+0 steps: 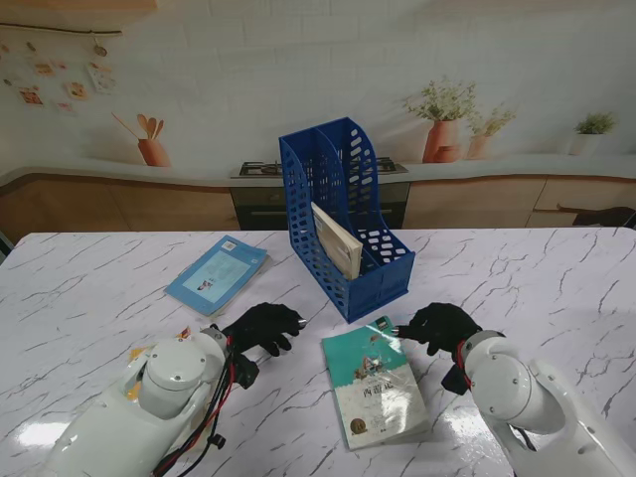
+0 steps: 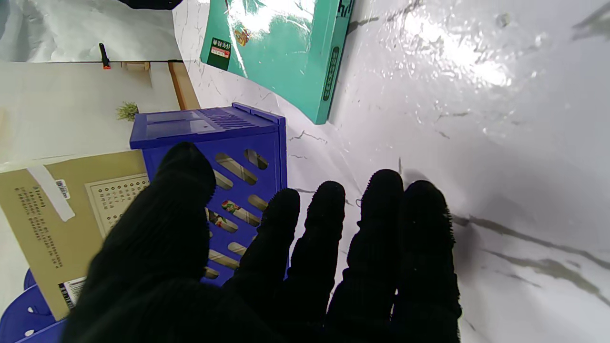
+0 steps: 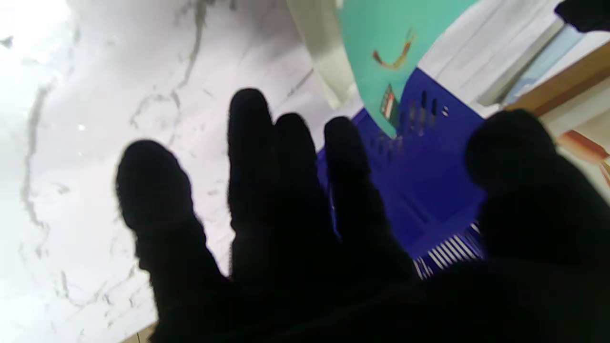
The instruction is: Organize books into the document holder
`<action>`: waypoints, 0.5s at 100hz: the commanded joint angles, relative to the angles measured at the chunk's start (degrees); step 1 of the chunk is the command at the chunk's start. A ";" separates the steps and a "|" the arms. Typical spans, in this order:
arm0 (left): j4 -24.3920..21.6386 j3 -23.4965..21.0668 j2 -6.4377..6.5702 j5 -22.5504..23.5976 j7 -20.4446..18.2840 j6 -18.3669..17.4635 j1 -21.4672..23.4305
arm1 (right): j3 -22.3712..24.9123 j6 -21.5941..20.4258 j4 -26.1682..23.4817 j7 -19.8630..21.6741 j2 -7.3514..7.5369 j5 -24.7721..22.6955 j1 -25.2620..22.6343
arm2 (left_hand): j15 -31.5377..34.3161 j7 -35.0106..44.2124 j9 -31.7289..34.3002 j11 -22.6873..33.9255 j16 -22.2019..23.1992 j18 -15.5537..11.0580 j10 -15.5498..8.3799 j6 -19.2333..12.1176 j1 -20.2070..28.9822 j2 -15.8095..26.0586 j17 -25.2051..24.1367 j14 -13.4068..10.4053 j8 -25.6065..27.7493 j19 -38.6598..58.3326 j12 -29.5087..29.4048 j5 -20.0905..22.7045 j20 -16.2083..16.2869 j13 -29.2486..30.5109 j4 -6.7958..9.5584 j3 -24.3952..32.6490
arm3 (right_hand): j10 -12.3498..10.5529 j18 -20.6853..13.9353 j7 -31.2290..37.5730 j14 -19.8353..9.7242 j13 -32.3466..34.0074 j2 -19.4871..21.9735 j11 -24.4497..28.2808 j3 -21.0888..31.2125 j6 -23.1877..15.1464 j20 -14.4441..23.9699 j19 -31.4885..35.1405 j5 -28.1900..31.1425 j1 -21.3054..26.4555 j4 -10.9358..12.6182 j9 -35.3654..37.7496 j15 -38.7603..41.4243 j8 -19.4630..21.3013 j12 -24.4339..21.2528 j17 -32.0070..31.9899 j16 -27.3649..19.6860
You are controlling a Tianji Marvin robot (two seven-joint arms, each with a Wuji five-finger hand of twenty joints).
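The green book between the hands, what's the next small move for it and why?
Probably keep the right hand partly closed at the green book's far right corner. The book lies flat in front of the blue holder, the right hand's fingers are partly closed at that corner, and the left hand is open beside it, holding nothing.

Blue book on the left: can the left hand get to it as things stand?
Probably yes. The blue book lies flat just beyond the left hand, with bare table around it. The hand is open and holds nothing; the file holder stands off to the right.
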 commanded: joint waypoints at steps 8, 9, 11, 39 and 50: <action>0.75 1.60 -0.95 -1.39 -0.97 1.04 -0.75 | -3.13 3.14 2.01 0.71 -0.27 0.53 1.89 | 0.07 -3.77 -2.26 -0.27 -2.51 -0.94 2.48 3.61 -0.18 3.43 2.64 2.99 -3.00 1.16 -1.91 -2.19 -2.03 -0.14 1.37 -6.60 | 3.62 -4.27 -3.10 2.67 0.07 0.60 -1.46 -2.64 4.54 -1.70 1.20 -1.76 -1.83 1.30 -2.31 -2.77 -2.02 -2.63 0.84 -2.11; 0.82 1.69 -0.96 -1.46 -0.99 1.12 -0.79 | -3.29 3.33 2.11 0.95 -0.22 0.51 2.03 | 0.06 -3.95 -2.34 -0.33 -2.56 -0.97 2.67 3.86 -0.24 3.54 2.78 3.15 -3.10 1.11 -1.97 -2.27 -2.09 -0.12 1.37 -6.68 | 3.86 -4.25 -3.21 2.81 0.01 0.68 -1.50 -2.72 4.90 -1.73 1.19 -1.83 -1.89 1.30 -2.37 -2.90 -2.11 -2.74 0.82 -2.21; 0.97 1.85 -1.00 -1.60 -1.03 1.33 -0.88 | -3.62 3.76 2.26 1.56 -0.09 0.48 2.30 | 0.08 -4.21 -2.39 -0.41 -2.65 -0.97 2.95 4.12 -0.28 3.68 3.13 3.41 -3.24 0.98 -2.10 -2.30 -2.23 -0.04 1.37 -6.79 | 4.09 -4.86 -3.40 2.86 0.14 0.90 -1.49 -2.96 5.19 -1.98 0.92 -1.86 -1.94 1.32 -2.38 -3.13 -2.31 -3.08 0.75 -2.46; 2.59 3.91 -1.87 -4.20 -0.90 6.05 -2.23 | -7.89 8.17 4.84 2.62 0.04 2.11 4.73 | 1.03 -10.68 -4.42 -0.42 -5.07 -0.60 7.53 10.30 0.94 5.16 6.43 5.54 -6.81 -0.25 -5.46 -2.99 -4.55 -0.03 1.83 -7.84 | 9.13 -6.27 -4.25 6.03 1.25 2.01 0.20 -4.37 11.16 -5.32 -0.84 -1.75 -0.28 1.78 -2.71 -4.92 -4.38 -6.58 3.28 -7.13; 3.13 4.74 -2.19 -4.67 -0.69 8.08 -2.81 | -8.53 8.73 5.11 1.90 -0.19 3.24 4.79 | 1.58 -13.51 -5.06 0.15 -6.07 -0.42 9.26 12.69 1.16 5.58 7.84 6.04 -7.91 -0.57 -6.66 -3.02 -5.44 0.06 2.06 -7.23 | 9.51 -6.92 -4.03 6.33 1.51 2.38 0.39 -4.08 11.53 -5.94 -0.86 -1.49 0.13 1.91 -2.46 -4.70 -4.55 -6.71 4.47 -7.78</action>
